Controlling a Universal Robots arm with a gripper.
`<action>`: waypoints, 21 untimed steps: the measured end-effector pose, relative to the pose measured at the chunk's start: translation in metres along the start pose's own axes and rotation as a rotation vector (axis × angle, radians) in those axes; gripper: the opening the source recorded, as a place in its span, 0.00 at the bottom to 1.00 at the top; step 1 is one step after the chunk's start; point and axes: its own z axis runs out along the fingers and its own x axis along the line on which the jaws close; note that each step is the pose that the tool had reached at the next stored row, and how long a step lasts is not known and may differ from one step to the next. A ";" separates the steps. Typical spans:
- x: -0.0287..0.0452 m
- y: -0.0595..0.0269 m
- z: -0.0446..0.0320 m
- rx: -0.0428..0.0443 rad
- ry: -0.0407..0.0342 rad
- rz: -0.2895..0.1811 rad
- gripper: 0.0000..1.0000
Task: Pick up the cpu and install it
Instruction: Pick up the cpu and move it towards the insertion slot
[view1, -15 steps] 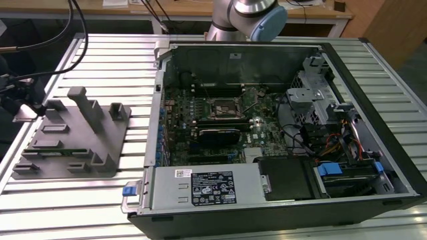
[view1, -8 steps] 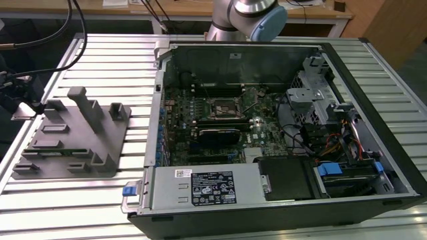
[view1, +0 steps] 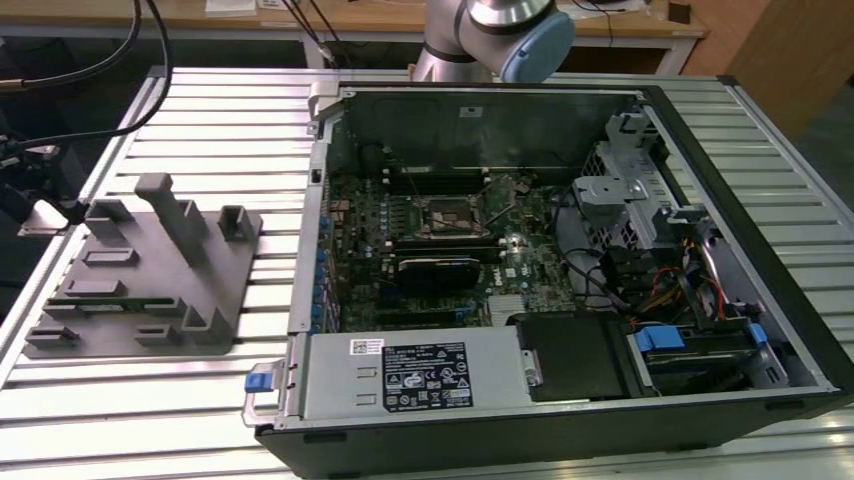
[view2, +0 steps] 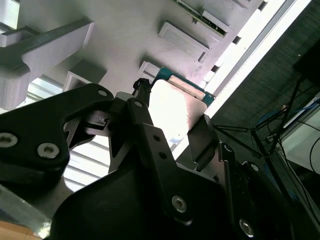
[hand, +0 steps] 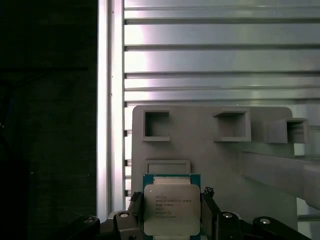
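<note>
My gripper (hand: 171, 212) is clamped on the cpu (hand: 171, 204), a finger (hand: 135, 207) pressed against each of two opposite edges, with its silver top showing in both wrist views. Behind it lies the grey fixture (hand: 210, 150) on the slatted table (hand: 200, 60). The computer case (view1: 561, 110) sits centre-right in the exterior view.

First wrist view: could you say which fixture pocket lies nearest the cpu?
The shallow wide recess next to the cpu; the square pockets lie farther off.
</note>
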 end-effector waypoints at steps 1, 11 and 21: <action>0.0000 0.0001 -0.0008 -0.0005 0.0001 0.000 0.55; -0.0002 0.0010 -0.0106 -0.0043 0.0001 0.000 0.55; -0.0004 0.0020 -0.0204 -0.0068 0.0003 0.000 0.55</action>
